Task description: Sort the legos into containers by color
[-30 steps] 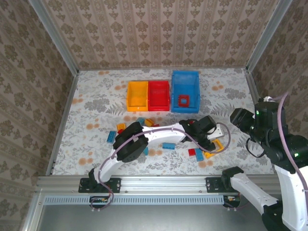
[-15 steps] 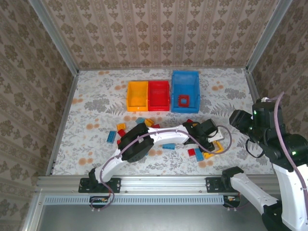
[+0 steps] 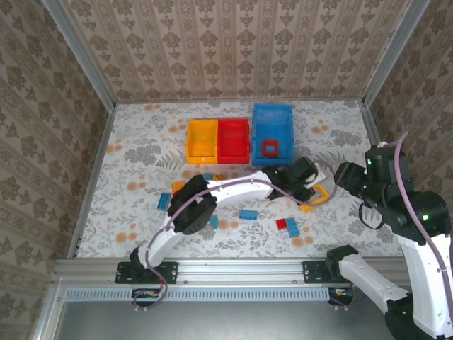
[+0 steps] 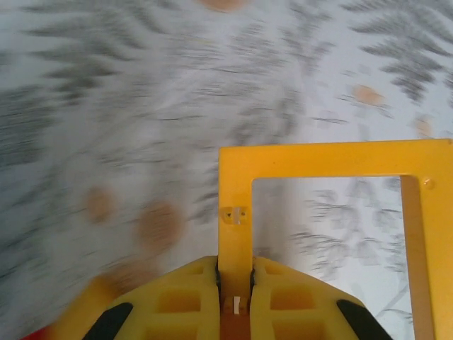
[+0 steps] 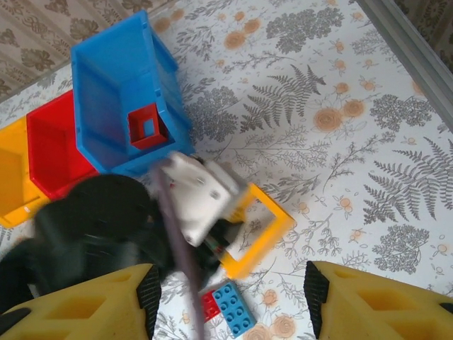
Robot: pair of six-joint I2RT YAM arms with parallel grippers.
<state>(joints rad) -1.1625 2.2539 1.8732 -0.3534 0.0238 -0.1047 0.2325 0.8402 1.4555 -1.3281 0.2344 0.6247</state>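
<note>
Mid-table, right side: right gripper (image 5: pixel 230 287) hangs above the table (image 3: pixel 141 163). Its yellow fingers (image 5: pixel 85 308) stand wide apart with nothing between them.

Just below it in the right wrist view I see a small red brick (image 5: pixel 209 306) and a blue brick (image 5: pixel 233 304), touching side by side on the floral cloth.

Mid-table, top view: loose legos lie scattered. A flat blue piece (image 3: pixel 248 214) sits near the centre. A second blue piece (image 3: pixel 164 201) and an orange piece (image 3: pixel 177 187) lie off to the left. Several more are partly hidden under the left arm, and I cannot sort their colours.

Beyond those bricks, right of centre: left gripper (image 4: pixel 236 273) is clamped on the yellow square frame (image 4: pixel 237 205). The left wrist view shows both pads pinching one side bar of the frame, and the open square reaches away from the fingers. The cloth under it is blurred, so I cannot tell whether the frame is off the table or resting on it.

Far side: three containers stand in a row, open side up. The yellow bin (image 3: pixel 202 140) and the red bin (image 3: pixel 233 140) touch. The blue bin (image 3: pixel 272 124) stands just beside them on the right. A red square frame (image 3: pixel 270 149) lies inside the blue bin.
</note>
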